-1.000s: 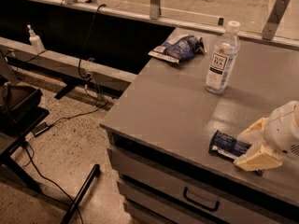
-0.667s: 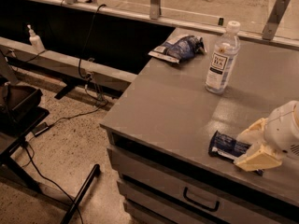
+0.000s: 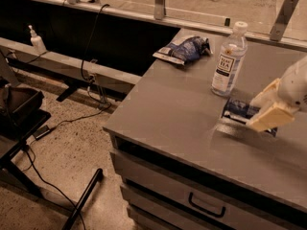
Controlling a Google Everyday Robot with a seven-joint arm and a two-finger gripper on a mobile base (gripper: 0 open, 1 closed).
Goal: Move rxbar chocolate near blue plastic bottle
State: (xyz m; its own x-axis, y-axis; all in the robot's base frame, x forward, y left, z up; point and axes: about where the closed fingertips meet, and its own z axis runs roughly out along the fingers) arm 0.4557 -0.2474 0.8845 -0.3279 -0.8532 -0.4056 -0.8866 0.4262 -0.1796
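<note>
**One bar in the gripper, just beside the bottle**

One camera view takes in the whole scene, looking down at an angle on a grey cabinet top [image 3: 172, 114]. The gripper [image 3: 268, 110] comes in from the right edge of the view, its cream-coloured fingers [image 3: 272, 118] low over the right part of the top. They are closed around the rxbar chocolate [image 3: 238, 110], a flat dark blue wrapper with pale print whose left end sticks out of the gripper. The bar hangs a little above the surface.

The bar hangs just beside the blue plastic bottle [image 3: 229, 61], in front of it and slightly to its right, with its near end close to the bottle's base but not touching it. The bottle stands upright, with a white cap and a white label with dark lettering.

Further back, near the left rear of the top and well apart from the bottle, lies a puffy blue-and-white snack bag [image 3: 186, 49].

Below the front edge of the cabinet, a drawer shows a dark handle [image 3: 206, 206]. To the left is a speckled floor [image 3: 72, 143] with black cables [image 3: 91, 66] across it. A small pump bottle [image 3: 36, 41] stands on a ledge at the far left.
</note>
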